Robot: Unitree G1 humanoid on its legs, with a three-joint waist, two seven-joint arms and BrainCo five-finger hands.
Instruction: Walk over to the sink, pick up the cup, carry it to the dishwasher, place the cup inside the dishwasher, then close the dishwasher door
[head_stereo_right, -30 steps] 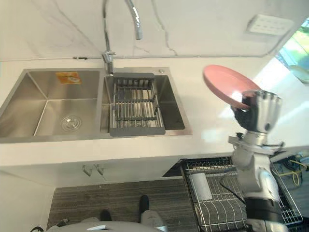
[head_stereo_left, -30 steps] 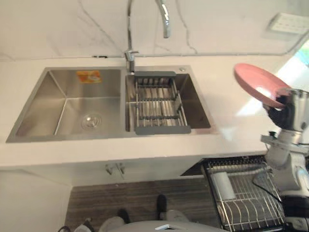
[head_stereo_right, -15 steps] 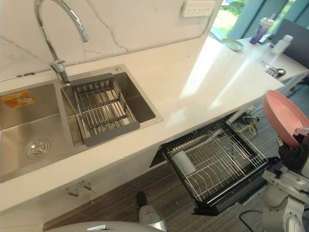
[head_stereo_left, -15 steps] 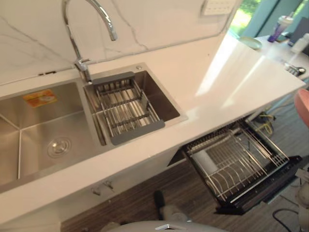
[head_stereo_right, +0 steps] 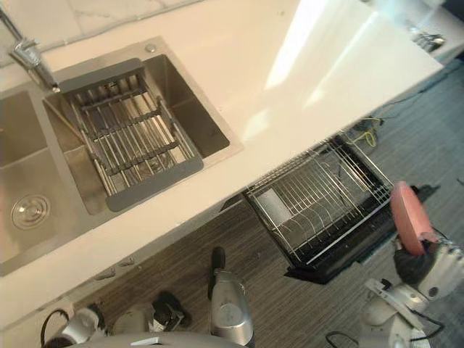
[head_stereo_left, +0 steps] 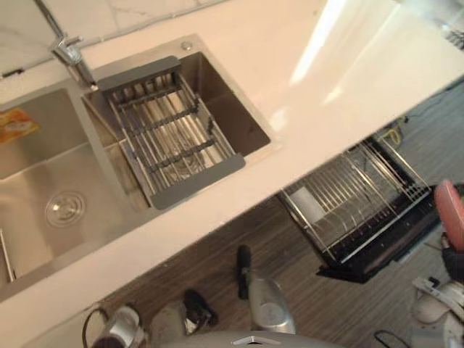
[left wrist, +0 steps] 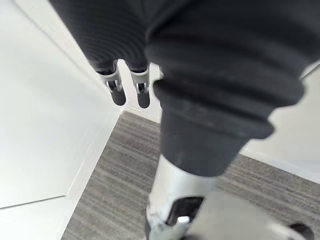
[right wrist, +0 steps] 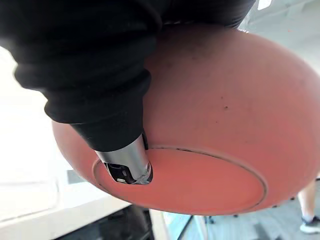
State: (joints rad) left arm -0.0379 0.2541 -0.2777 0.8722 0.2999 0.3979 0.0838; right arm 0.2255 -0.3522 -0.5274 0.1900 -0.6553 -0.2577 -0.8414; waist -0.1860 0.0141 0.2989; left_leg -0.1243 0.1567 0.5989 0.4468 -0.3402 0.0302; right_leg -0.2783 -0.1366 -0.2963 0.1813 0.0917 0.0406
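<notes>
Counter (head_stereo_left: 348, 65) first: in the left eye view you look down on a white top with a bright glare patch, running off to the right. A steel sink (head_stereo_left: 43, 181) is set into it, with a tap (head_stereo_left: 69, 52) at its back edge and a wire drainer (head_stereo_left: 170, 138) across the right basin. Below the counter's edge lies grey striped floor (head_stereo_left: 217, 254).

In the right eye view you see the dishwasher (head_stereo_right: 341, 255) pulled out under the counter, wire rack showing, a white item (head_stereo_right: 272, 205) at the rack's left end. Your right hand (head_stereo_right: 428, 264) is low at the right, beside the dishwasher's front corner and apart from it, holding a pink plate (head_stereo_right: 407, 217) on edge. No cup here; the plate is what you carry.

Your left wrist view shows the left hand (left wrist: 200, 60) hanging with fingers (left wrist: 118, 90) straight and loose, holding nothing, over the same grey floor beside a white panel (left wrist: 45, 125).

Your right wrist view shows the thumb (right wrist: 125, 162) pressed on the plate's underside, so that hand is clamped on the plate. A person's leg (right wrist: 307, 205) stands beyond.
</notes>
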